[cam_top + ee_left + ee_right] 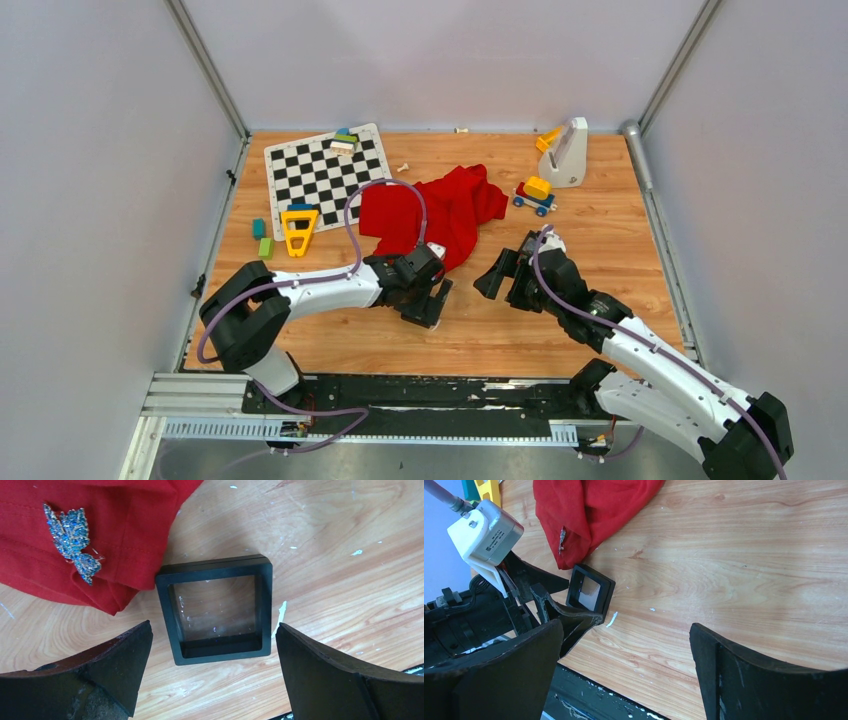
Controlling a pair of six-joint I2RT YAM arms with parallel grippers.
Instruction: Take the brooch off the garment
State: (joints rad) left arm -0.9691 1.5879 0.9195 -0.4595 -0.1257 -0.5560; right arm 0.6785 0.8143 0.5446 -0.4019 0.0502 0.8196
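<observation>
Left gripper [212,632] fingers [120,665] gape empty, flanking a black square case [216,609]; right gripper [625,630] likewise spread; brooch [73,542] sits pinned on the garment [125,520].

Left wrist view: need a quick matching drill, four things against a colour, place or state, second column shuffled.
Column one:
1. brooch
2. garment
3. black square frame
4. left hand

Column two:
a. black, flat on the table beside the cloth's edge
b. glittery blue and silver, sitting on the cloth
c. open, holding nothing
d. red, bunched up

Pairs: 1-b, 2-d, 3-a, 4-c
</observation>
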